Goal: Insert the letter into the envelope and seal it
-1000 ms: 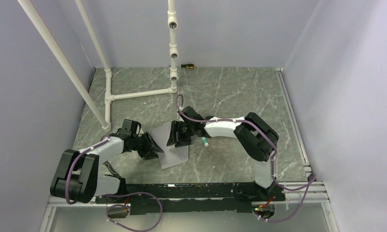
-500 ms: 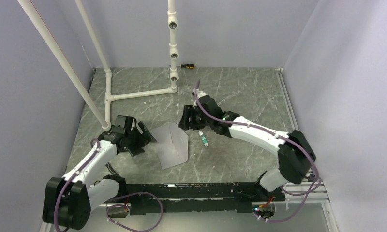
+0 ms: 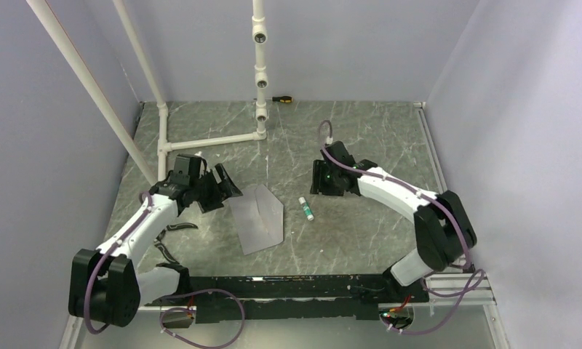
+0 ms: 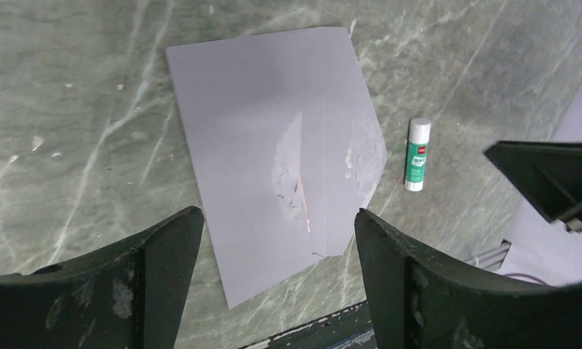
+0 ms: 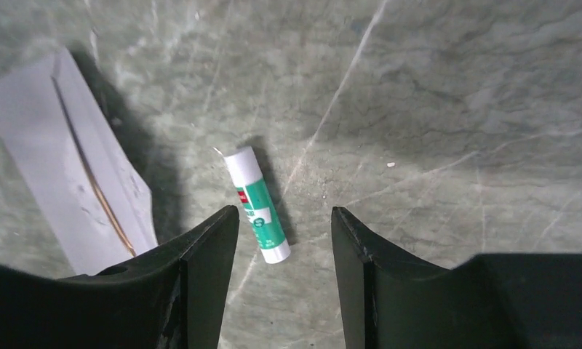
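The light grey envelope [image 3: 257, 218] lies flat on the table with its flap folded down over it. Of the letter only a thin tan-orange sliver [image 4: 303, 203] shows along the flap's edge; it also appears in the right wrist view [image 5: 99, 193]. My left gripper [image 3: 227, 190] hovers just left of the envelope [image 4: 273, 138], open and empty [image 4: 277, 214]. My right gripper [image 3: 316, 180] hangs to the right of the envelope [image 5: 62, 160], open with nothing held [image 5: 284, 211].
A green and white glue stick [image 3: 305, 208] lies on the table right of the envelope, below the right gripper's fingers [image 5: 257, 203] [image 4: 417, 154]. A white pipe frame [image 3: 201, 142] stands at the back left. A screwdriver [image 3: 281, 98] lies by the back wall.
Both grippers have pulled away from the envelope, the left one to the left and back while opening wide, the right one to the right. The envelope stays flat where it was.
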### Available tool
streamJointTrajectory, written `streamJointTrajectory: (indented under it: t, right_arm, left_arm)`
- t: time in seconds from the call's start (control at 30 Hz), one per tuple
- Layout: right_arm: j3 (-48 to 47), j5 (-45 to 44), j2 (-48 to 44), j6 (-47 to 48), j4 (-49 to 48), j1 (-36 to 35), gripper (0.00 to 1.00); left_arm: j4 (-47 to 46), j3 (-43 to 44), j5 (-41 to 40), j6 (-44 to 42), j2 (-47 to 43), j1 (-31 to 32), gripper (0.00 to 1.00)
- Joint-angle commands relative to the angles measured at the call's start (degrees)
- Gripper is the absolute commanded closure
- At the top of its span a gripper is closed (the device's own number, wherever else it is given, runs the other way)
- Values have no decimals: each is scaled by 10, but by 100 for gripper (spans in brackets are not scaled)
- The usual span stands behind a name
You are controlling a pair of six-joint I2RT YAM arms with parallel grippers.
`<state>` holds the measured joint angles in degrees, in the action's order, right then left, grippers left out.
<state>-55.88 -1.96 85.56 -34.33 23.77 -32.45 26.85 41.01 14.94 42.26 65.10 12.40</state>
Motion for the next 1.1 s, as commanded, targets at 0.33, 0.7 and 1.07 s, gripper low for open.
streamJointTrajectory:
  t: [0.33, 0.7, 1.07]
  right_arm:
    - [-69, 28, 114, 99, 91, -69, 45]
    - [-172, -47, 196, 87, 132, -82, 53]
    - [-183, -23, 239, 103, 132, -88, 67]
  left_arm:
    - [-83, 36, 40, -41, 15, -2, 7]
    - [-64, 26, 25, -40, -11, -2, 9]
    - [-94, 19, 52, -6, -61, -2, 9]
